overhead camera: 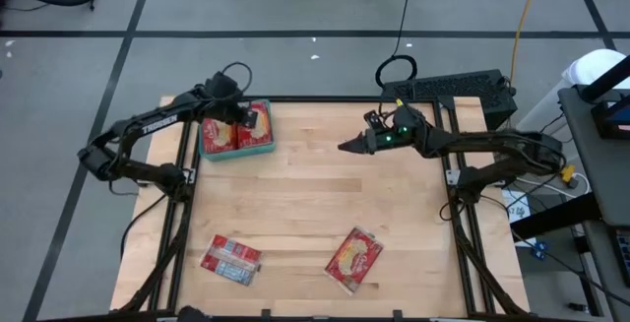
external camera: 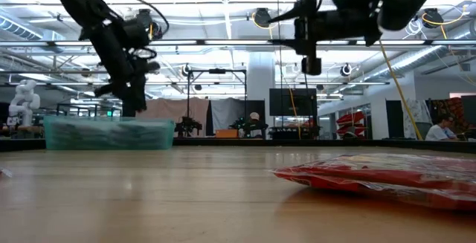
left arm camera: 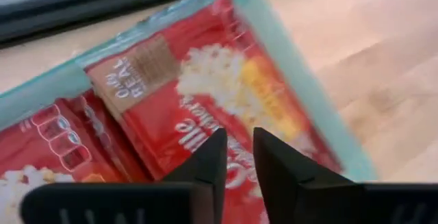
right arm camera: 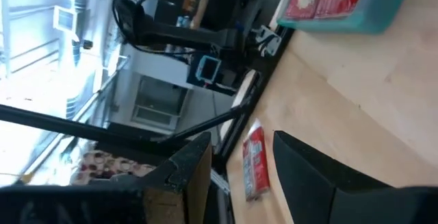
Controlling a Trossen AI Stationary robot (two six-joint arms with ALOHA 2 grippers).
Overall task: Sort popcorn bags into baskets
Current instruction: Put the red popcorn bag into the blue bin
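Observation:
The teal basket stands at the table's far left and holds two red popcorn bags lying flat side by side. My left gripper hangs just above them, pointing steeply down, its fingers a narrow gap apart with nothing between them. Two more popcorn bags lie flat near the front edge: one label side up at the left, one picture side up near the middle. My right gripper is raised over the far middle of the table, pointing level toward the basket, open and empty.
Bare wooden table lies between the basket and the two loose bags. A large black box-like case sits past the table's far right corner. The table's black frame rails run along its left and right sides.

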